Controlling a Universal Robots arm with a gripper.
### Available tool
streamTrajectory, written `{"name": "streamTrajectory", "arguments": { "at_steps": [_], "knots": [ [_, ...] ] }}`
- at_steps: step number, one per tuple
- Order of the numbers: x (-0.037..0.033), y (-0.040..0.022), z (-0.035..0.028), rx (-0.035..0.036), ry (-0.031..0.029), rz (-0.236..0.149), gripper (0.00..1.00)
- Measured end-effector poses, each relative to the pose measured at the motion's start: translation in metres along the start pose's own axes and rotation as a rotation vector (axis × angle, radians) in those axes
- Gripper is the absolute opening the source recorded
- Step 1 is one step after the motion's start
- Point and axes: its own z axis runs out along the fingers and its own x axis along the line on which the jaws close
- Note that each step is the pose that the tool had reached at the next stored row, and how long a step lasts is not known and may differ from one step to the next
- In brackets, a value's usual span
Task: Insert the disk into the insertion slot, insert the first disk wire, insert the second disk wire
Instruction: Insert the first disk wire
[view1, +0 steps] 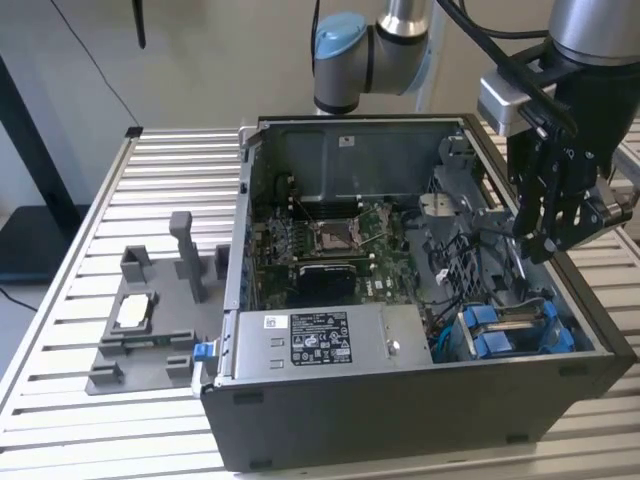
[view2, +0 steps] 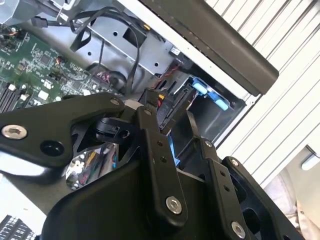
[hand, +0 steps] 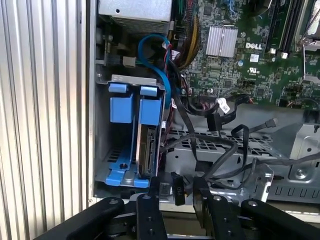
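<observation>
We're starting way out toward the exterior view's left, well apart from the gripper, where a grey fixture (view1: 150, 330) is lying flat on the slatted bench (view1: 150, 180). Moving in, the open computer case (view1: 400, 420) is sitting on that same bench. Inside it, the silver box (view1: 310, 340) with the label is running along the near wall, and the green motherboard (view1: 330, 240) is lying behind that, both off to the gripper's side toward the exterior view's left.

Getting closer, the insertion slot (view1: 510, 330) with its blue rails is sitting in the case corner, just below the gripper (view1: 550, 245), which is hanging over the case's edge on the exterior view's right. In the first wrist view we're seeing the slot (hand: 122, 125) straight ahead of the gripper (hand: 177, 182), and the disk (hand: 147, 150) is already standing on edge inside it, next to the blue tabs. A blue cable (hand: 155, 55) is looping beyond the slot, farther from the gripper.

As for the gripper itself, we're seeing its two black fingers (hand: 152, 200) parted with a clear gap. A small black wire connector (hand: 178, 190) is sitting in that gap, with space showing on either side, so it isn't looking clamped. The second wrist view is showing the gripper (view2: 170, 107) spread the same way over the slot (view2: 210, 97).
</observation>
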Motion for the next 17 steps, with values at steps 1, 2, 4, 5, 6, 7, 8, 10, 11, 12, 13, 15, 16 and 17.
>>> {"name": "streamTrajectory", "arguments": {
  "at_steps": [1,2,4,5,6,7,8,10,11,12,13,15,16,17],
  "knots": [
    [0.0,0.0001,0.0001,0.0,0.0001,-0.001,0.4],
    [0.0,0.0001,0.0001,-0.0001,0.0003,-0.002,0.4],
    [0.0,0.0001,0.0001,-0.0001,0.0004,-0.002,0.4],
    [0.0,0.0001,0.0002,-0.0001,0.0002,-0.002,0.4],
    [0.0,0.0001,0.0001,-0.0001,0.0003,-0.002,0.4],
    [0.0,0.0001,0.0001,-0.0001,0.0003,-0.002,0.4],
    [0.0,0.0001,0.0002,0.0,0.0002,-0.002,0.38],
    [0.0,0.0001,0.0001,-0.0001,0.0003,-0.002,0.25],
    [0.0,0.0001,0.0001,-0.0001,0.0003,-0.002,0.25],
    [0.0,0.0001,0.0001,-0.0001,0.0004,-0.002,0.25],
    [0.0,0.0001,0.0001,-0.0001,0.0003,-0.002,0.19],
    [0.0,0.0001,0.0001,-0.0001,0.0003,-0.002,0.19],
    [0.0,0.0001,0.0001,-0.0001,0.0004,-0.002,0.19],
    [0.0,0.0001,0.0001,-0.0001,0.0004,-0.002,0.19]
  ]
}}
